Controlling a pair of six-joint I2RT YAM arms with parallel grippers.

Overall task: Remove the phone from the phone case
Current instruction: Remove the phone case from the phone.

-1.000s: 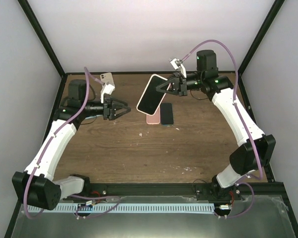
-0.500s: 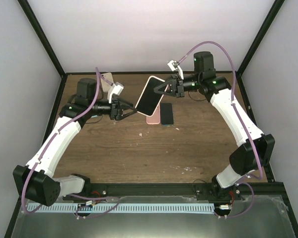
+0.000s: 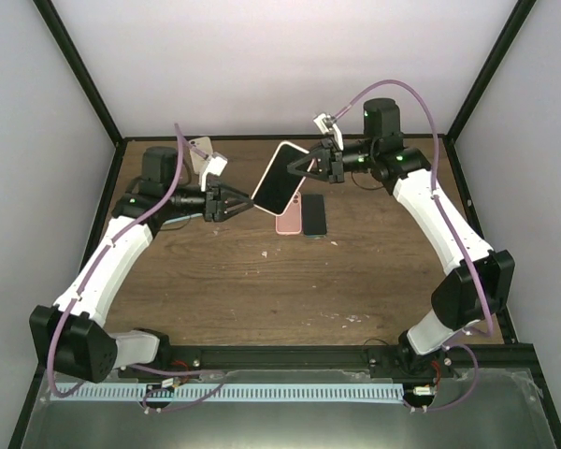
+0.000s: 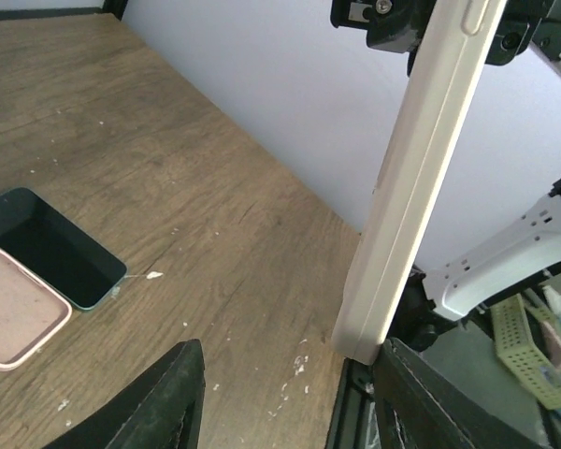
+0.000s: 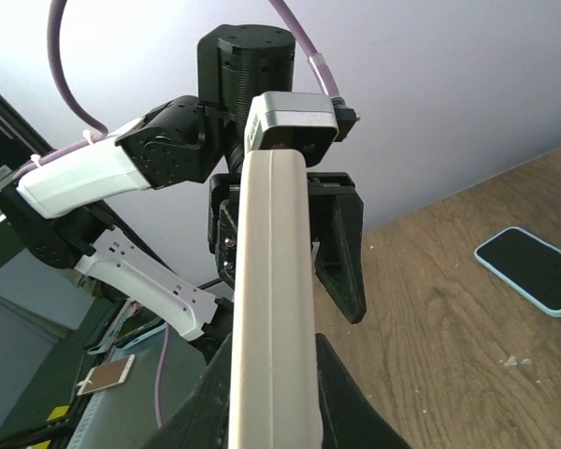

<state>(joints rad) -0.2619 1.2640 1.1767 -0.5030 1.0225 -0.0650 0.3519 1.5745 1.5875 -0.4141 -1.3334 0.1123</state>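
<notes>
A phone in a cream case (image 3: 279,180) hangs tilted in the air over the back of the table. My right gripper (image 3: 310,166) is shut on its upper end. In the right wrist view the case's edge (image 5: 271,281) runs up between my right gripper's (image 5: 271,383) fingers. My left gripper (image 3: 240,203) is open at the case's lower left corner. In the left wrist view the case (image 4: 421,178) stands just inside the right finger (image 4: 430,402) of my left gripper (image 4: 290,398); whether they touch is not clear.
A pink case or phone (image 3: 289,214) and a dark teal-edged phone (image 3: 315,215) lie side by side on the wooden table under the held phone. They also show in the left wrist view, pink one (image 4: 14,313) and dark one (image 4: 51,248). White walls stand behind.
My left gripper has moved slightly right, by the lower corner of the cased phone. My right gripper has shifted the phone slightly left.
</notes>
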